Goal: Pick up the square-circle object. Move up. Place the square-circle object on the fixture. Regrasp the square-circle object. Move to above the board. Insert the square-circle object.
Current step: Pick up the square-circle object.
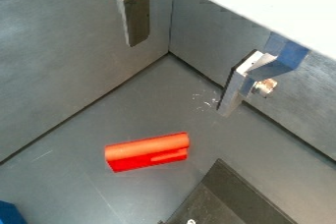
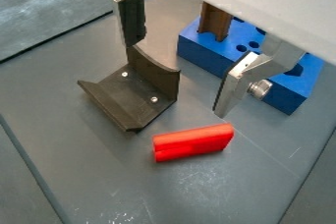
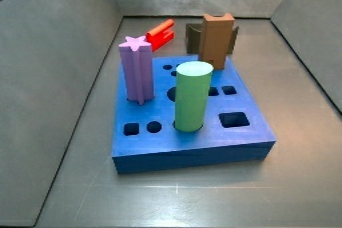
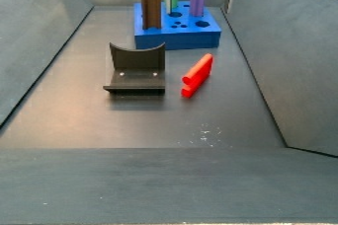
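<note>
The square-circle object, a bright red blocky peg point(image 1: 147, 151) point(image 2: 195, 141), lies flat on the grey floor, free of any grip. In the second side view the red peg point(image 4: 197, 75) point(image 3: 160, 34) rests between the fixture point(image 4: 136, 69) and the right wall, just in front of the board point(image 4: 176, 34). My gripper point(image 1: 182, 76) point(image 2: 178, 79) hangs open above the floor with nothing between its silver fingers point(image 1: 137, 17). The peg lies below and off to one side of the fingertips, apart from them. The fixture point(image 2: 132, 95) is a dark L-shaped bracket beside the peg.
On the blue board point(image 3: 187, 122) stand a purple star-topped peg point(image 3: 135, 67), a green cylinder point(image 3: 194, 96) and a brown notched block point(image 3: 214, 36). Grey walls point(image 4: 271, 41) enclose the floor on both sides and behind the board.
</note>
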### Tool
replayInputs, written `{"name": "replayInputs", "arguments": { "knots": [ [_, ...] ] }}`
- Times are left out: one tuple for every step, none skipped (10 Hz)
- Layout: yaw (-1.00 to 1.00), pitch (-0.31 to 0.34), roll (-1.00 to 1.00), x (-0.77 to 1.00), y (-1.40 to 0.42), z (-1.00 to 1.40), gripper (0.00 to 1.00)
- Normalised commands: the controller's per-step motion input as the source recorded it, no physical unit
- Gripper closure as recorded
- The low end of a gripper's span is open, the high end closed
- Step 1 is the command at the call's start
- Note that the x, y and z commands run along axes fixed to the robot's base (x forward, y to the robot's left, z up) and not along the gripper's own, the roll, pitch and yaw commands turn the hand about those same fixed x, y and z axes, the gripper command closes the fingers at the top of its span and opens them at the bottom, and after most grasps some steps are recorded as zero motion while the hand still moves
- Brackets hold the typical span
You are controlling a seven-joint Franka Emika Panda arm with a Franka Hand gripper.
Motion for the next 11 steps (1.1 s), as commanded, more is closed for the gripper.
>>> {"name": "replayInputs", "arguments": {
  "knots": [
    [0.00, 0.000, -0.02, 0.00, 0.00, 0.00, 0.00],
    [0.00, -0.001, 0.00, 0.00, -0.10, -0.08, 0.00],
    [0.30, -0.066, 0.00, -0.31, -0.43, -0.60, 0.00],
    [0.82, 0.047, 0.07, -0.06, -0.36, -0.63, 0.00],
    [0.90, 0.051, 0.07, 0.00, -0.28, -0.71, 0.00],
    [1.00, 0.041, 0.07, 0.00, -0.17, -0.77, 0.00],
    [1.00, 0.041, 0.06, 0.00, -0.13, -0.77, 0.00],
    [1.00, 0.029, 0.00, 0.00, 0.00, -0.75, 0.00],
    [0.06, -0.139, -0.04, -0.04, -0.34, -0.53, 0.00],
    [-0.97, -0.096, -0.03, 0.00, -0.13, -0.33, 0.00],
    [-1.00, -0.043, -0.03, 0.00, -0.05, -0.32, 0.00]
  ]
}}
